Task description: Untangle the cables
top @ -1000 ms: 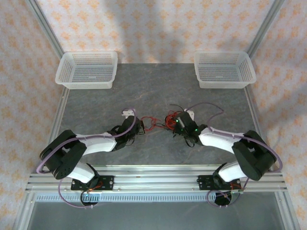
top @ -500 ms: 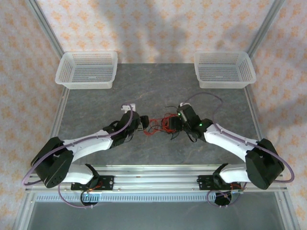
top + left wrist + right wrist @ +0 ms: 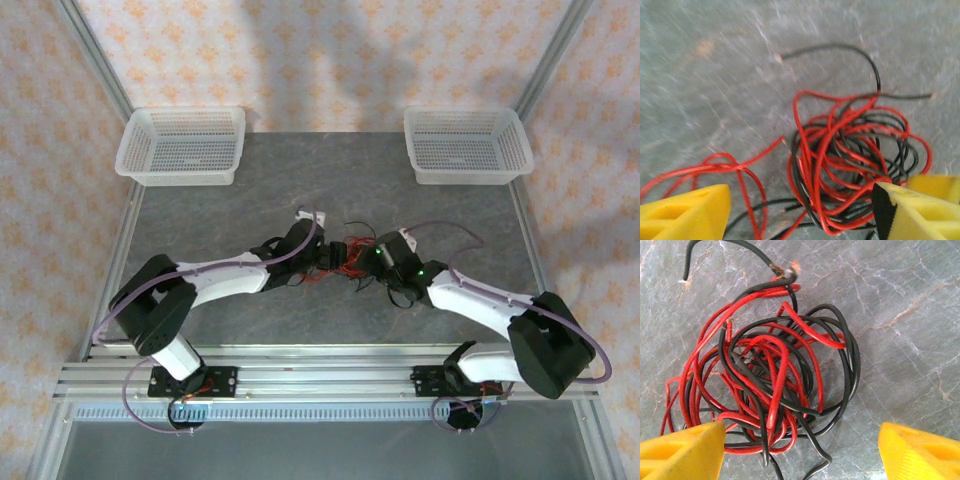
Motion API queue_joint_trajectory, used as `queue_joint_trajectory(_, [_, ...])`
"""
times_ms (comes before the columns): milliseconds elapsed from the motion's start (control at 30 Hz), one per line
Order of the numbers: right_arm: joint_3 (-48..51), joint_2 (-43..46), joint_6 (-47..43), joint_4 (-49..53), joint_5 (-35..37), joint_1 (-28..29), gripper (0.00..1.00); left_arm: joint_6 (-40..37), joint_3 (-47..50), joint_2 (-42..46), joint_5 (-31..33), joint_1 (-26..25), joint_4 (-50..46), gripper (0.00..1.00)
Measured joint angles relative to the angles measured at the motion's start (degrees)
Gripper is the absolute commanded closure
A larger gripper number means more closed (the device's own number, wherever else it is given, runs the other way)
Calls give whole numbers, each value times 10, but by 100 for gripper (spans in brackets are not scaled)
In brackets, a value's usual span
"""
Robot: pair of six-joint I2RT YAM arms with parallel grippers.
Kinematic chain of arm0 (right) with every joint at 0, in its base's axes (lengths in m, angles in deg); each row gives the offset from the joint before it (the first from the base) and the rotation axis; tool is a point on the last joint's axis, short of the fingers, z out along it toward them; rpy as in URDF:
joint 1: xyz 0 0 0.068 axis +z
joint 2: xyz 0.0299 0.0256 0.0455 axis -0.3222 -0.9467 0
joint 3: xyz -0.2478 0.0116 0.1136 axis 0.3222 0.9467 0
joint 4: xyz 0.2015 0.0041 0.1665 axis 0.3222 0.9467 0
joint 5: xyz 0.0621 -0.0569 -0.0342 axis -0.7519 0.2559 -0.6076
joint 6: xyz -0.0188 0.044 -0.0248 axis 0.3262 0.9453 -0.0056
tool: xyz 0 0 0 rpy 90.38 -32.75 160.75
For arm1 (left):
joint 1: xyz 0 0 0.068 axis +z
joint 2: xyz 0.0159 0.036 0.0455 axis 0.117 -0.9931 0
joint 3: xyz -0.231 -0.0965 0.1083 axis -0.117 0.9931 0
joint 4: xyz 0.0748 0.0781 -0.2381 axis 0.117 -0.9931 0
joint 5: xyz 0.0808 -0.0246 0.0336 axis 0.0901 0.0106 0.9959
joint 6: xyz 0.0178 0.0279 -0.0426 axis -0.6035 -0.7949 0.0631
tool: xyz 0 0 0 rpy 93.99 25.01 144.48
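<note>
At the far left corner of the table we see a white plastic basket with a fine mesh of slots. The table is a grey, stone-like slab with pale veins.

The left arm stretches low from its base at the near edge, reaching right and away from us toward the middle of the table. The left gripper sits at the left edge of the tangle. From its wrist camera we see its yellow fingers standing wide apart, clamped on nothing. The right-hand finger hovers above the knot and red loops lie between the two.

The cables lie mid-table between the two grippers. They are thin red and black wires, glossy and round, wound into one loose ball. One black end curls out toward the far side, and a few red loops trail off to the left.

The right gripper meets the ball from the other side. Its fingers are likewise spread wide and released, with the tangle resting on the slab just beyond them. The right arm lies low, angled left and away from its base.

A second white mesh basket stands at the far right corner, well apart from the wires.
</note>
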Motion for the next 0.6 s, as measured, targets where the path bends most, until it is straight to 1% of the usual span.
queue_joint_trajectory(200, [5, -11, 21, -29, 9, -12, 24, 17, -2, -50, -45, -14, 47, 28])
queue_joint_trajectory(300, [7, -24, 21, -42, 11, -21, 27, 35, -2, -72, -54, -15, 75, 33])
queue_joint_trajectory(367, [9, -33, 20, -56, 10, -28, 31, 44, -2, -83, -54, -17, 88, 39])
queue_joint_trajectory(500, [13, -68, 7, -90, -3, -36, 43, 60, -1, -100, -40, -21, 110, 54])
queue_joint_trajectory(567, [13, -88, 2, -104, -10, -38, 55, 64, 0, -106, -33, -22, 117, 65])
queue_joint_trajectory(600, [13, -98, -2, -110, -13, -38, 63, 66, 2, -107, -26, -22, 118, 72])
